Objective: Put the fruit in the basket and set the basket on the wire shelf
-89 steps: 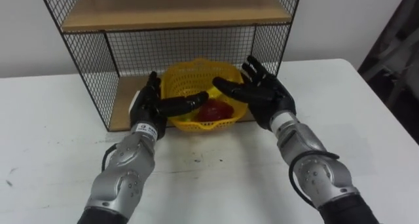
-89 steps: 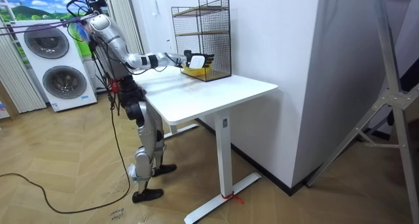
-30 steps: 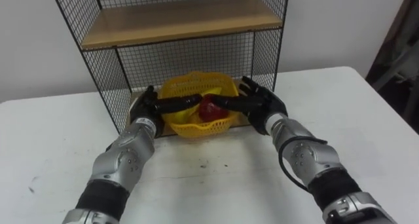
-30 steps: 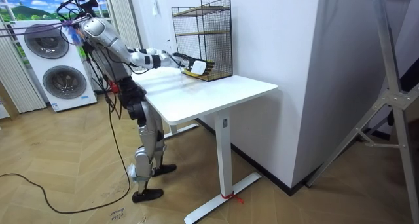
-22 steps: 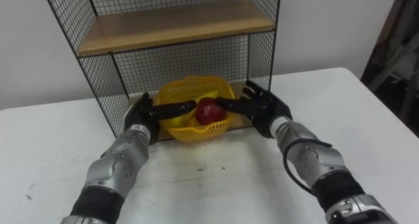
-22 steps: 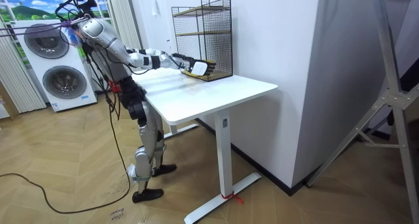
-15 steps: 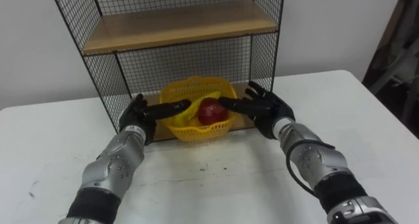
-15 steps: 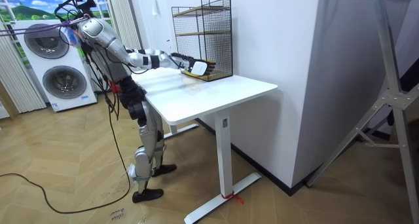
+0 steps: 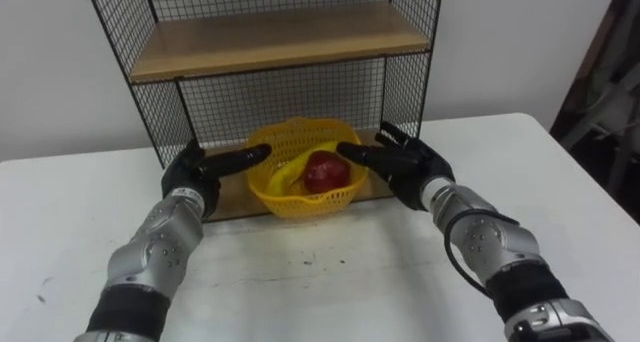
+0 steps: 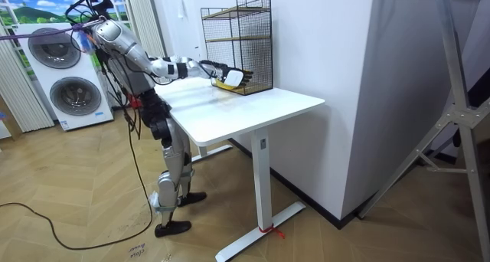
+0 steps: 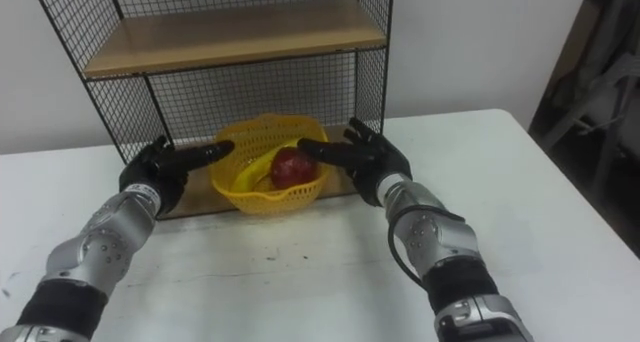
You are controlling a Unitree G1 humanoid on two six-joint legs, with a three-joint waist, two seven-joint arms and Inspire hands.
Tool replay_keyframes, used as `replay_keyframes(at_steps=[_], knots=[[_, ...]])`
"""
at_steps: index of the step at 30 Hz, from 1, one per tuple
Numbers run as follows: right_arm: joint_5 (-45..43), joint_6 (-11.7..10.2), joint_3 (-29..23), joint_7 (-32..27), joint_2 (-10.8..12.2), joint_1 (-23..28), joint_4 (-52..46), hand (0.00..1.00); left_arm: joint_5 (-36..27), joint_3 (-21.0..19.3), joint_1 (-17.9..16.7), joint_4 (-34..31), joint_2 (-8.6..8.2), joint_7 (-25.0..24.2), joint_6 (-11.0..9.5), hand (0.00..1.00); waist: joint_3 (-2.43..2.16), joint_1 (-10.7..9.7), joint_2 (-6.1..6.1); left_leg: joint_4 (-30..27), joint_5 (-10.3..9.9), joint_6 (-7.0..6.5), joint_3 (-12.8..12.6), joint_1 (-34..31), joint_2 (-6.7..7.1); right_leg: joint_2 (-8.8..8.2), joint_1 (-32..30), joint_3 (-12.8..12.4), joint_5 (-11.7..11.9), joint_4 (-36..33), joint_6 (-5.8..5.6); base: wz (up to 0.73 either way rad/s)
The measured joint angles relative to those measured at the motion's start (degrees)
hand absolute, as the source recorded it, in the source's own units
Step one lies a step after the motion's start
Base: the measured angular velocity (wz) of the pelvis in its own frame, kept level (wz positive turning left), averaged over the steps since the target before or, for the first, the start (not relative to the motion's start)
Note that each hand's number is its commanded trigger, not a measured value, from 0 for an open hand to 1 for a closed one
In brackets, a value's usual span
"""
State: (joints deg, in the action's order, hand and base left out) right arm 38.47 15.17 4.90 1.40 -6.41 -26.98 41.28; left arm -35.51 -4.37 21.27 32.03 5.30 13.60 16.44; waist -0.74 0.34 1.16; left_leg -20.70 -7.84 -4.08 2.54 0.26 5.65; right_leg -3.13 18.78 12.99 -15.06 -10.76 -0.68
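- The room has a wood-pattern floor (image 10: 84, 231) and a white wall (image 10: 321, 55). Two washing machines (image 10: 65, 78) stand stacked behind the robot at the room view's left.
- A white table (image 9: 330, 272) stands against the wall. The robot stands upright at its end on the room view's left, with both arms stretched out over the top.
- A black wire shelf (image 9: 405, 77) stands at the back of the table, with a wooden board halfway up and another at the bottom.
- A yellow plastic basket (image 9: 300, 197) sits on the bottom board, inside the wire frame, with its front wall at the board's front edge.
- The left hand (image 9: 193, 172) is at the basket's left side, its fingers straight and spread and pointing across toward the rim. I cannot tell whether they touch it.
- The right hand (image 9: 412, 162) is at the basket's right side, likewise flat and spread, holding nothing, with its fingertips over the right rim near the fruit.
- In the basket a banana (image 9: 283, 175) lies on the left.
- A red round fruit (image 9: 323, 170) lies just beside the banana, on its right.
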Motion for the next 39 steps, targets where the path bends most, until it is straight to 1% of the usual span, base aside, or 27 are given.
replay_keyframes(at_steps=[1, 2, 4, 6, 9, 11, 17, 21, 24, 27, 31, 32, 33, 36, 38, 39], knots=[[-0.1, 0.1, 0.0, 0.0, -0.1, 0.0, -0.4, 0.0, 0.2, -0.1, 0.0, -0.6, 0.0, 0.1, 0.5, 0.0, 0.0, 0.0, 0.0, 0.0, 0.0, 0.0, 0.0, 0.0, -0.01, 0.0, -0.1, 0.0, 0.0, 0.0, -0.01, 0.0], [-0.1, 0.8, 0.0, 0.0, -0.6, 0.0, -1.3, 0.0, 0.2, -0.1, 0.3, -0.8, 0.03, 0.2, 0.8, 0.0, -0.01, 0.1, 0.02, 0.0, 0.0, 0.0, 0.0, 0.0, -0.02, 0.01, -0.2, -0.1, 0.0, -0.1, -0.03, -0.03], [0.0, 1.3, 0.0, 0.1, -1.0, -0.2, -2.0, 0.0, 0.2, -0.1, 0.5, -1.6, 0.11, 0.5, 1.1, 0.0, -0.04, 0.3, 0.06, 0.0, 0.0, -0.01, -0.2, -0.2, -0.02, 0.01, -0.6, -0.2, 0.0, -0.1, -0.06, -0.05], [0.0, 1.6, 0.0, 0.0, -1.0, -0.2, -2.3, 0.0, 0.3, -0.1, 0.6, -1.9, 0.2, 0.5, 1.2, 0.0, -0.04, 0.2, 0.07, 0.0, 0.0, -0.07, -0.3, -0.2, -0.04, -0.01, -0.6, -0.3, 0.0, -0.2, -0.06, -0.02], [0.0, 2.3, -0.6, 0.1, -1.0, -0.5, -2.4, 0.0, 1.9, -0.2, 0.6, -2.1, 0.29, 0.3, 2.0, 0.0, -0.03, 0.2, 0.07, 0.0, 0.1, -0.1, -0.5, -0.2, -0.13, -0.05, -0.7, -0.4, -0.1, -0.2, -0.07, 0.0], [0.0, 3.3, -1.6, 0.4, -1.0, -0.5, -3.3, 0.0, 2.5, -0.5, 0.6, -2.5, 0.3, -0.6, 2.5, 0.0, -0.01, 0.2, 0.09, 0.0, 0.1, -0.12, -0.4, -0.4, -0.06, -0.05, -0.8, -0.3, -0.1, 0.0, -0.13, 0.0], [-0.1, 3.3, -1.8, 1.3, -1.3, -0.5, -4.5, 0.0, 2.5, -2.1, 0.5, -5.6, 0.37, -1.9, 2.6, 0.0, 0.03, 0.0, 0.09, 0.1, 0.1, -0.12, -0.4, -0.6, 0.0, -0.07, -0.9, -0.3, -0.1, 0.2, -0.15, 0.0], [0.0, 3.3, -1.8, 2.0, -1.9, -0.5, -5.7, 0.0, 2.5, -2.4, 0.5, -6.5, 0.38, -2.9, 2.6, 0.0, 0.16, 0.1, 0.26, 0.2, 0.1, -0.12, -0.6, -0.6, -0.01, -0.07, -0.9, -0.3, -0.1, 0.3, -0.14, 0.0], [-1.9, 3.3, -1.8, 2.6, -2.1, -0.3, -7.8, 0.0, 2.6, -2.4, 0.5, -7.1, 0.58, -3.1, 2.5, 0.0, 0.22, 0.1, 0.26, 0.5, 0.1, -0.12, -0.7, -0.4, -0.07, -0.09, -0.8, -0.6, -0.1, 0.2, -0.09, -0.02], [-3.1, 3.2, -1.8, 3.1, -3.1, 1.7, -13.3, 0.0, 2.5, -2.4, 0.5, -9.3, 0.62, -3.2, 2.3, 0.0, 0.3, 0.3, 0.21, 0.6, 0.1, -0.12, -0.7, -0.4, -0.01, -0.18, -0.8, -0.4, 0.0, 0.2, -0.09, 0.0], [-4.3, 3.0, -1.8, 3.6, -4.6, 4.9, -21.9, 0.0, 2.5, -2.4, 0.5, -11.0, 0.65, -3.2, 0.7, 0.0, 0.61, 0.8, 0.36, 0.9, 0.1, -0.12, -0.8, 0.0, 0.0, -0.29, -0.7, -0.4, 0.0, 0.1, -0.07, -0.02], [-4.5, 2.9, -1.8, 4.0, -5.0, 6.1, -24.6, 0.0, 2.4, -2.3, 0.3, -11.7, 0.65, -3.2, 0.7, 0.0, 0.65, 0.7, 0.36, 1.2, 0.1, -0.12, -0.8, 0.0, 0.01, -0.31, -0.7, -0.4, 0.0, 0.1, -0.08, 0.0], [-4.7, 2.9, -1.9, 4.3, -5.1, 6.6, -25.7, 0.0, 2.4, -2.3, 0.2, -12.2, 0.68, -3.2, 0.7, 0.0, 0.68, 0.7, 0.31, 1.4, 0.1, -0.11, -0.8, 0.0, 0.01, -0.32, -0.7, -0.4, 0.0, 0.1, -0.08, 0.0], [-5.1, 2.3, -2.2, 5.8, -5.3, 8.3, -28.8, 0.0, 2.5, -2.0, -0.6, -16.1, 0.69, -3.2, 0.6, 0.0, 0.96, 0.3, -0.09, 1.7, 0.1, -0.11, -0.9, 0.1, -0.01, -0.33, -0.7, -0.4, 0.0, 0.1, -0.08, 0.0], [-5.9, 2.2, -2.1, 5.9, -5.3, 9.7, -31.1, 0.0, 2.6, -0.5, -2.5, -20.7, 0.68, -3.7, 0.3, 0.0, 1.19, 0.1, -0.39, 2.0, 0.1, -0.11, -1.2, 0.1, -0.02, -0.43, -0.9, -0.5, 0.0, 0.2, -0.08, -0.02], [-6.3, 2.2, -2.1, 6.0, -5.3, 10.0, -31.6, 0.0, 2.6, -0.1, -2.8, -21.3, 0.68, -4.0, 0.2, 0.0, 1.22, 0.0, -0.44, 2.0, 0.1, -0.11, -1.2, 0.1, -0.01, -0.42, -0.9, -0.5, 0.0, 0.2, -0.08, 0.0]])
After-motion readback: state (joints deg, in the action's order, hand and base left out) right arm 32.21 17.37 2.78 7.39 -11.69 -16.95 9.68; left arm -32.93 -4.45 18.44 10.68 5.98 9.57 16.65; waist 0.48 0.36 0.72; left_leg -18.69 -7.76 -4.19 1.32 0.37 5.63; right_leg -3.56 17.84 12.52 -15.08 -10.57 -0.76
